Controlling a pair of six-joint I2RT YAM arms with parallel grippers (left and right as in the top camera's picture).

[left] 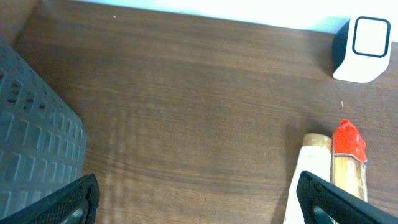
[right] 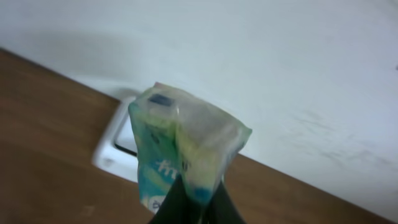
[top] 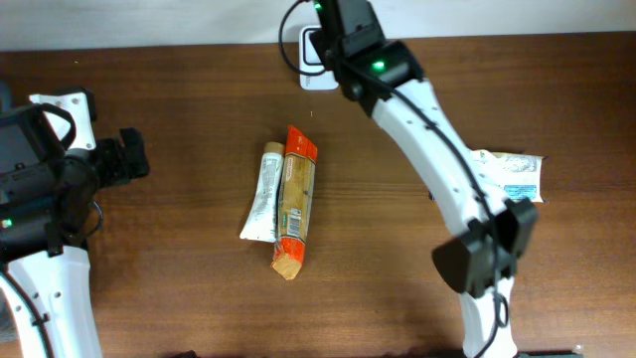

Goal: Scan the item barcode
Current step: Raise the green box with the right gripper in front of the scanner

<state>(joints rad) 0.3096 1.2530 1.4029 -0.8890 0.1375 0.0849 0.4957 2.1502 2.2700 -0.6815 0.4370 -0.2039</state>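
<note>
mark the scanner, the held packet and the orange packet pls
scanner [left: 364, 47]: left wrist view, framed white face.
held packet [right: 186, 146]: right wrist view, middle of pouch.
orange packet [top: 295, 199]: overhead view, its middle.

No words clear enough to read.
The green packet [right: 186, 146] has blurry white letters; print on the orange packet [top: 295, 194], the white tube [top: 262, 196] and the white-and-blue pack [top: 514, 174] is too small.
</note>
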